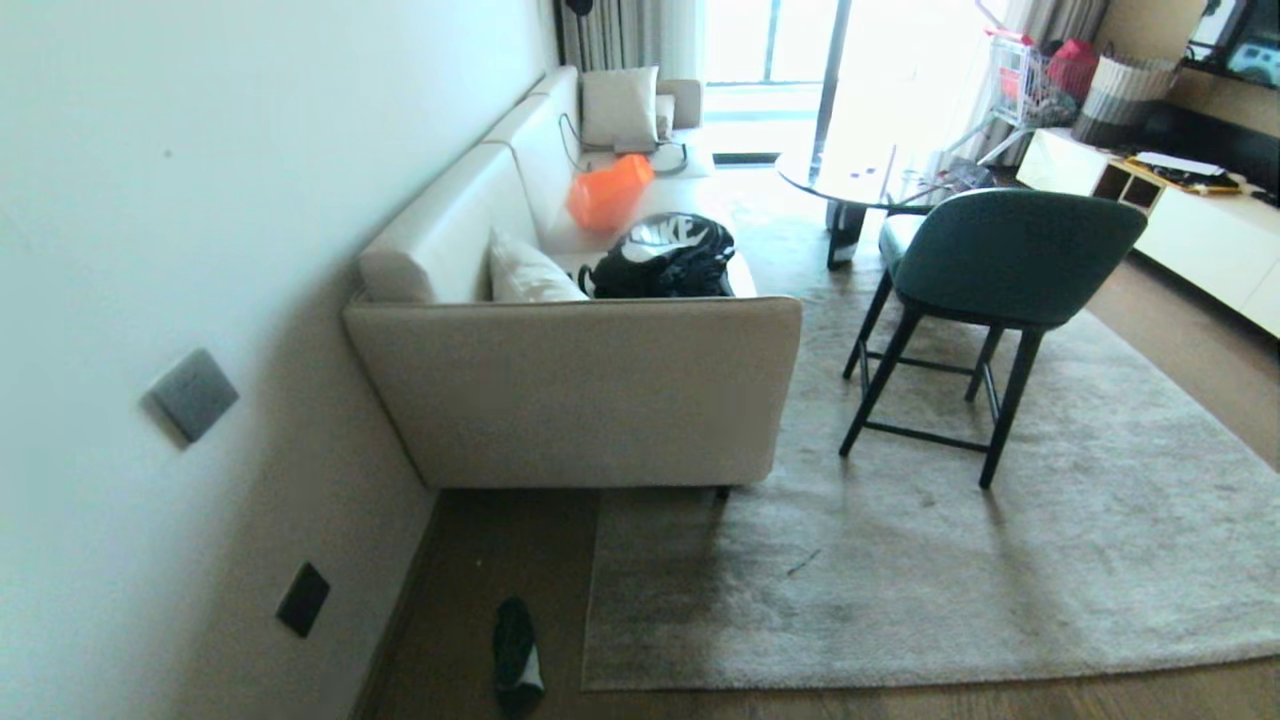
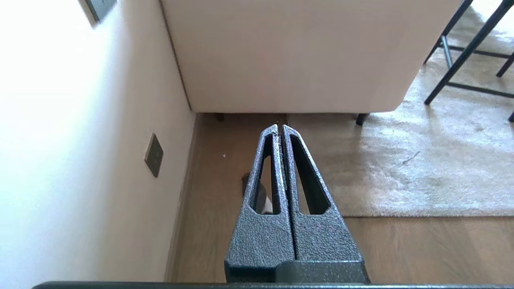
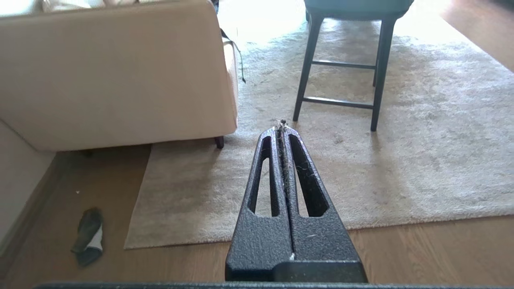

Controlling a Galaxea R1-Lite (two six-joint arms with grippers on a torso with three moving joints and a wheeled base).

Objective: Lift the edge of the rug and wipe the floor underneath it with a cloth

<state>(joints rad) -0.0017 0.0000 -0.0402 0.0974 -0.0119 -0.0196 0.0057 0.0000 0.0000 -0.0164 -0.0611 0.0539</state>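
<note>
Rug edge [image 1: 600, 600] flat beside sofa [image 1: 580, 390]; wrist views alone show left end effector [image 2: 280, 127] and right end effector [image 3: 281, 127], both closed, empty.

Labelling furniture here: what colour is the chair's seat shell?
Dark teal-green chair, black legs; clearest in the head view.

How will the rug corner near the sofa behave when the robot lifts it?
The rug corner will probably bend floppily, since the pile looks soft and thin-edged. It lies free on the floor, so it should peel up easily. Farther in, the sofa and chair stand on the rug, likely resisting a higher lift.
</note>
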